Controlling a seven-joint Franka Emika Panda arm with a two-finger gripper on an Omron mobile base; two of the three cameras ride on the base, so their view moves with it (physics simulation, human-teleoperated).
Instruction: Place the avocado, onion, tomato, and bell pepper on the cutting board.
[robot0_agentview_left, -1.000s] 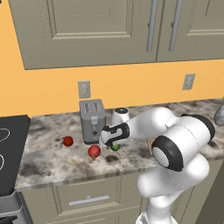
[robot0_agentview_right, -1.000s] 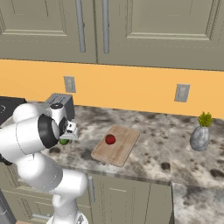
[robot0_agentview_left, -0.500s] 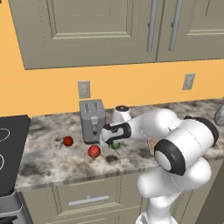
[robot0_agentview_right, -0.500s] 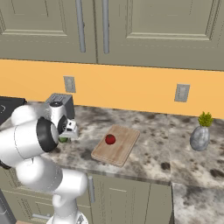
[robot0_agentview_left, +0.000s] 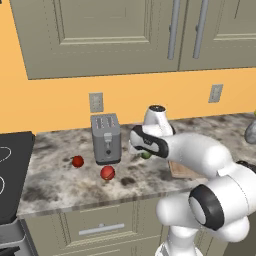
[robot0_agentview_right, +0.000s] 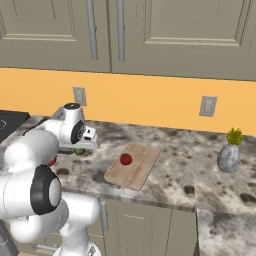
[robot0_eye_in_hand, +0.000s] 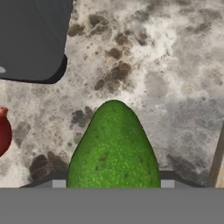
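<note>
Avocado (robot0_eye_in_hand: 113, 148) clamped in jaws, hand view; right base view shows cutting board (robot0_agentview_right: 142, 166).

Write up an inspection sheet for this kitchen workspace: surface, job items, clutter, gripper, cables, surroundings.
Surface: speckled stone counter over drawers.
Job items: avocado lies between the finger tips in the hand view; cutting board carries one red round item; two more red round items lie on the counter in front of and left of the toaster.
Clutter: toaster; grey vase with a plant.
Gripper: gripper closed on the avocado, low over the counter; contact with the counter cannot be told.
Cables: nothing seen.
Surroundings: orange wall with outlets, grey-green cabinets above, stovetop at the left end.
</note>
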